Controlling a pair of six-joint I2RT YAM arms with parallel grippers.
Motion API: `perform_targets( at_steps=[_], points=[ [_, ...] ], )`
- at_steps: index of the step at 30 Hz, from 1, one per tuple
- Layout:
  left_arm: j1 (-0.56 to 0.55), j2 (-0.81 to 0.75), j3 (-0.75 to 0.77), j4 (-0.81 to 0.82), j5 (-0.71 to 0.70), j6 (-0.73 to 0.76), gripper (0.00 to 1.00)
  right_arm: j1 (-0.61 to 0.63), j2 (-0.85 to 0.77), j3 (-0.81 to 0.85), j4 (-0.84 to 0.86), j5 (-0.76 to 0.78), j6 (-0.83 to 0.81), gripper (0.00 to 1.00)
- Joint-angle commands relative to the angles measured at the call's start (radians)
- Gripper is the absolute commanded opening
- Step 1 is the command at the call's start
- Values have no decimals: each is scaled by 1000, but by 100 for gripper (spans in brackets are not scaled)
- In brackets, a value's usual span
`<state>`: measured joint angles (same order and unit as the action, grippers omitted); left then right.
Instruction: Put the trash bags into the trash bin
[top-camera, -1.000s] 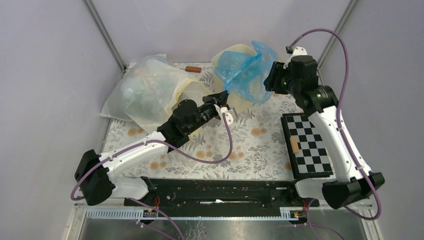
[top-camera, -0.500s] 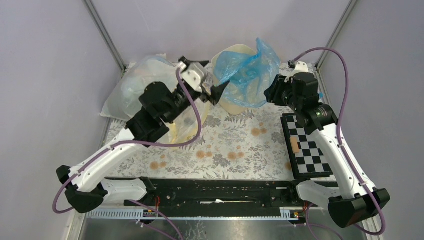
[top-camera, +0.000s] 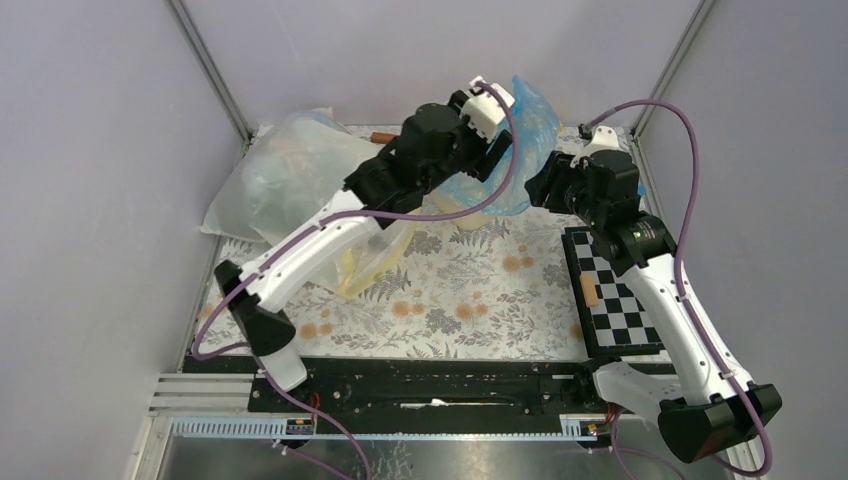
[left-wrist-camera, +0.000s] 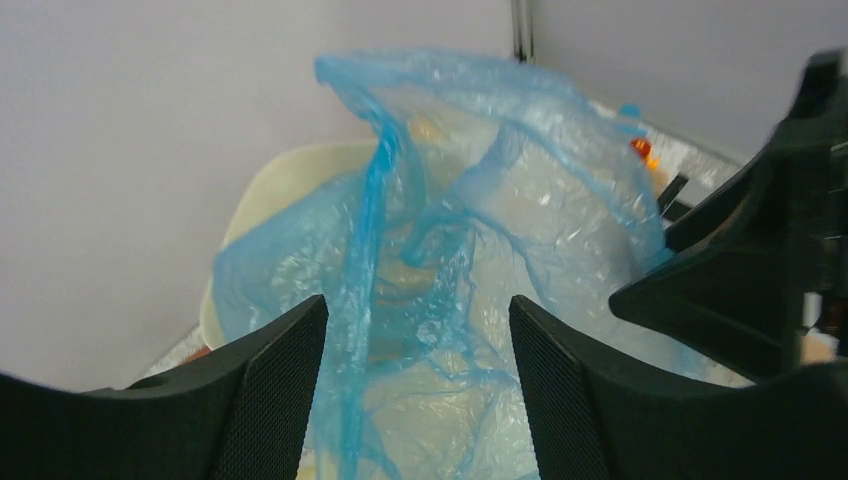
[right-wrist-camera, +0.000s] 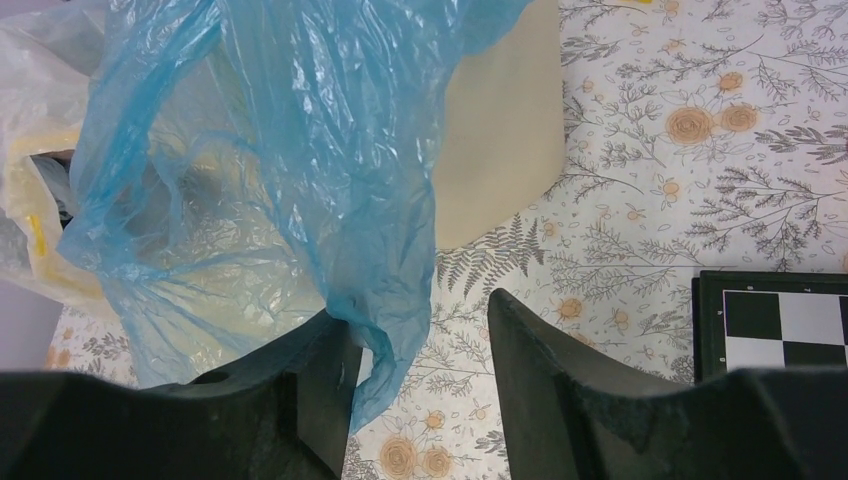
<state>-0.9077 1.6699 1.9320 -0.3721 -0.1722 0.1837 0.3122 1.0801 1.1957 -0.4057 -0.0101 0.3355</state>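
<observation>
The light-blue trash bag (top-camera: 532, 108) is draped over the cream trash bin (top-camera: 468, 214) at the back of the table, and my left arm hides most of the bin from above. My left gripper (top-camera: 497, 150) hovers over the bin with its jaws open. In the left wrist view the bag (left-wrist-camera: 470, 250) fills the space beyond the open gripper (left-wrist-camera: 417, 305), with the bin's rim (left-wrist-camera: 270, 185) behind it. My right gripper (top-camera: 530, 186) is open at the bin's right side. In the right wrist view a fold of the bag (right-wrist-camera: 330, 170) hangs between the jaws of the gripper (right-wrist-camera: 415, 310), against the left finger, beside the bin wall (right-wrist-camera: 500, 130).
A large clear and pale-yellow plastic bag (top-camera: 290, 185) lies at the back left. A checkerboard (top-camera: 612, 290) lies on the right of the flowered tabletop (top-camera: 470, 290). A small brown object (top-camera: 382, 135) lies by the back wall. Grey walls close in the back and sides.
My left arm has risen and swung right, from the bin's left front to over the bin. My right gripper has lowered and pulled back a little, and the bag has shifted with them.
</observation>
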Motion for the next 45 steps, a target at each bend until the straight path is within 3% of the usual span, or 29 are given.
perform_targets(
  at_steps=[1, 11, 16, 20, 22, 24, 31, 36, 41, 43, 45],
  points=[
    [2, 50, 92, -32, -68, 7, 70, 5, -33, -5, 56, 5, 2, 57],
    [54, 219, 228, -89, -115, 29, 68, 5, -44, 14, 60, 74, -27, 60],
    [85, 255, 231, -99, -107, 19, 67, 5, -44, 12, 106, 79, -31, 72],
    [99, 269, 230, -99, -92, 21, 66, 4, -29, 34, 120, 84, -24, 72],
    [102, 271, 227, -100, -91, 36, 62, 5, -24, 45, 120, 89, -23, 68],
    [102, 273, 223, -100, -111, 51, 51, 5, -24, 50, 121, 98, -21, 64],
    [160, 265, 240, -101, -123, 3, 1, 5, -36, 44, 120, 108, -20, 53],
    [251, 250, 238, -100, -18, -99, 0, 5, -38, 48, 120, 112, -18, 44],
    [359, 238, 232, -72, 95, -215, 0, 5, 6, 77, 120, 133, -21, 10],
    [406, 233, 215, -34, 157, -269, 0, 5, 43, 109, 120, 151, -29, 1],
    [456, 227, 199, 7, 239, -334, 0, 5, 87, 150, 122, 171, -38, 0]
  ],
)
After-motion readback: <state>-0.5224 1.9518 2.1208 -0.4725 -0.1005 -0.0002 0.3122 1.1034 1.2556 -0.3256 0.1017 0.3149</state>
